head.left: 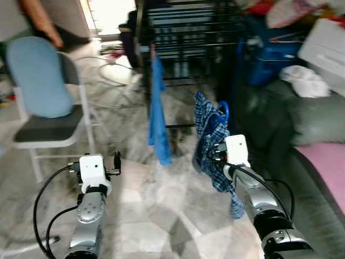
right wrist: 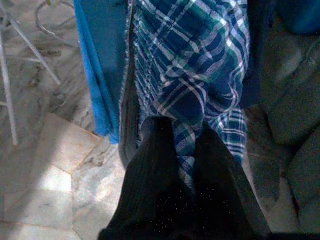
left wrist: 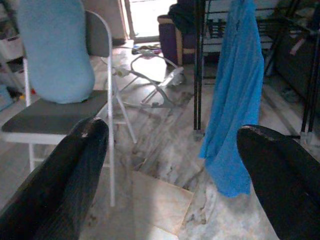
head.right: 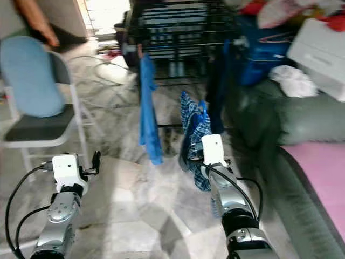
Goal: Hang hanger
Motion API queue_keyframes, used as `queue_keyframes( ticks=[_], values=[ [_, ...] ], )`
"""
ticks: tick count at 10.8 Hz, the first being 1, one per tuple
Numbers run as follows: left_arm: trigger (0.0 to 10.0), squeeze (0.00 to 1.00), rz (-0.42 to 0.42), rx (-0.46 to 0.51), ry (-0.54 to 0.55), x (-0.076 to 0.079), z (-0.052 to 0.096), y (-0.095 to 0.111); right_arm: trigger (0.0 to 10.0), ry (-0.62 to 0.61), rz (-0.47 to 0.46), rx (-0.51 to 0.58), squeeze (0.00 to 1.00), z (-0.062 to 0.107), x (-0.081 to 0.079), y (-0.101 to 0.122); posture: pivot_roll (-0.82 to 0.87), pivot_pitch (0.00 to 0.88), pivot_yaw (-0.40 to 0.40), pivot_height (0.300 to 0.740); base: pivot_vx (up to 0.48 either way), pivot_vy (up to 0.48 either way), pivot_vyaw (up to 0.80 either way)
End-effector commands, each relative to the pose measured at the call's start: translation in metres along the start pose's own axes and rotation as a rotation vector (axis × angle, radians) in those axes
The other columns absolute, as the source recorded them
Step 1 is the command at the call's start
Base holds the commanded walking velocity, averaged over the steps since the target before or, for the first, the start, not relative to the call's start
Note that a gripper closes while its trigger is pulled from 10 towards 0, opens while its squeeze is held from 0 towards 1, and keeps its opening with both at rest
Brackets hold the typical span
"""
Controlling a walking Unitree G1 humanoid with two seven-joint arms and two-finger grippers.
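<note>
A blue plaid shirt [head.left: 207,132] hangs from a blue hanger whose hook [head.left: 223,111] sticks up above its collar. My right gripper [right wrist: 183,150] is shut on the shirt's fabric, which is pinched between the two black fingers [right wrist: 150,165], and holds it up in front of a black drying rack [head.left: 188,32]. A plain blue garment [head.left: 158,108] hangs on the rack's near rail, just left of the shirt. My left gripper [left wrist: 170,155] is open and holds nothing. It is held low at the left, facing the rack and the chair.
A folding chair [head.left: 51,132] with a light blue cushion [head.left: 38,81] stands at the left. An orange-brown cloth hangs behind it. A dark sofa [head.left: 302,124] with a pink cushion, white cloth and boxes lines the right. A white tubular frame stands on the marble floor [head.left: 161,205].
</note>
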State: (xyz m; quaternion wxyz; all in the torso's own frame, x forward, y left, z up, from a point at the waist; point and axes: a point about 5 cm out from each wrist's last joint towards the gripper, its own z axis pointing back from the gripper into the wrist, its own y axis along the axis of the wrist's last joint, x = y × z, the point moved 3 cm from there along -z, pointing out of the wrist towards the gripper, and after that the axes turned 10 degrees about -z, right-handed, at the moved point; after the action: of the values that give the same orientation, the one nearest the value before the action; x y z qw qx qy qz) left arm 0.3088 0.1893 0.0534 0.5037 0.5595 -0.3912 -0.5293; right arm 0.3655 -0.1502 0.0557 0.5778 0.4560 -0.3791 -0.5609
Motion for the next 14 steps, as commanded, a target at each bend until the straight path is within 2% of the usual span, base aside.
queue_keyframes(
  ticks=[1,7,10,13,14],
  values=[
    [10.0,0.00,0.002,0.010,-0.011,0.002,-0.002,0.005,10.0,-0.007,-0.017,0.053,0.00,-0.001,0.002,0.013,-0.11,0.000,0.078,0.740,0.000,0.000,0.79],
    [10.0,0.00,0.022,-0.004,-0.016,0.009,-0.001,0.004,10.0,-0.005,-0.028,0.048,0.00,0.001,0.000,0.007,-0.12,0.000,0.084,0.740,0.000,0.000,0.80],
    [10.0,0.00,0.041,0.021,-0.076,0.017,-0.002,0.009,10.0,-0.087,-0.060,0.094,0.00,0.003,0.007,0.011,-0.13,0.000,0.101,0.740,0.000,0.000,0.00],
    [10.0,0.00,0.056,0.050,-0.112,0.022,-0.005,0.017,10.0,-0.175,-0.072,0.110,0.00,0.005,0.023,0.014,-0.14,0.000,0.102,0.740,0.319,0.000,0.00],
    [10.0,0.00,0.060,0.049,-0.121,0.023,-0.005,0.016,10.0,-0.199,-0.081,0.106,0.00,0.006,0.028,0.014,-0.14,0.000,0.100,0.740,0.409,0.000,-0.80]
  ],
)
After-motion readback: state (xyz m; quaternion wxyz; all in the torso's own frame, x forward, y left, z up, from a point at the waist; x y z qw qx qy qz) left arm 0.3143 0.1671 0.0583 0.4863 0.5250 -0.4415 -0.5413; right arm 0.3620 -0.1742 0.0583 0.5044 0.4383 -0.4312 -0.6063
